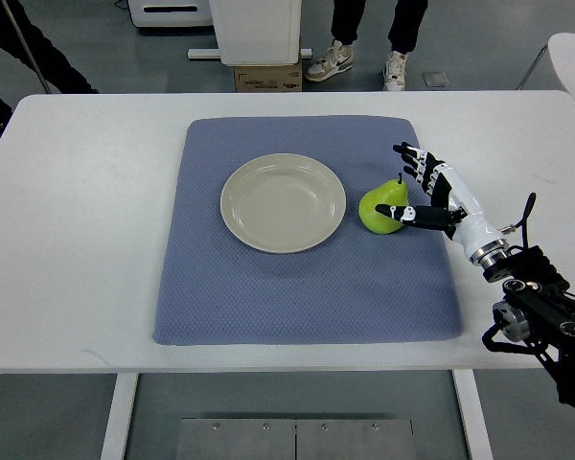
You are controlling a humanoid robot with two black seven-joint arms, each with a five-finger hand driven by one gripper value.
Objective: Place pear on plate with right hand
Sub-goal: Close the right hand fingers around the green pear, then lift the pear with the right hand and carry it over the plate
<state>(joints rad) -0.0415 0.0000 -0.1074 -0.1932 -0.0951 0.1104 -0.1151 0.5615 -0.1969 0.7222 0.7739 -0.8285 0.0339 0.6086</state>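
Right hand (424,192) near desk's (77,240) right edge, fingers spread, thumb touching one pear (381,210); one plate (283,202) mid-mat (307,287), empty.

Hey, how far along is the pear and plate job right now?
Done: the right hand has reached the pear, which sits on the blue mat just right of the plate. In hand: the grasp; the fingers are spread around the pear, the thumb against its near side, not clearly closed. Left: lifting it and setting it on the plate, which holds nothing yet.
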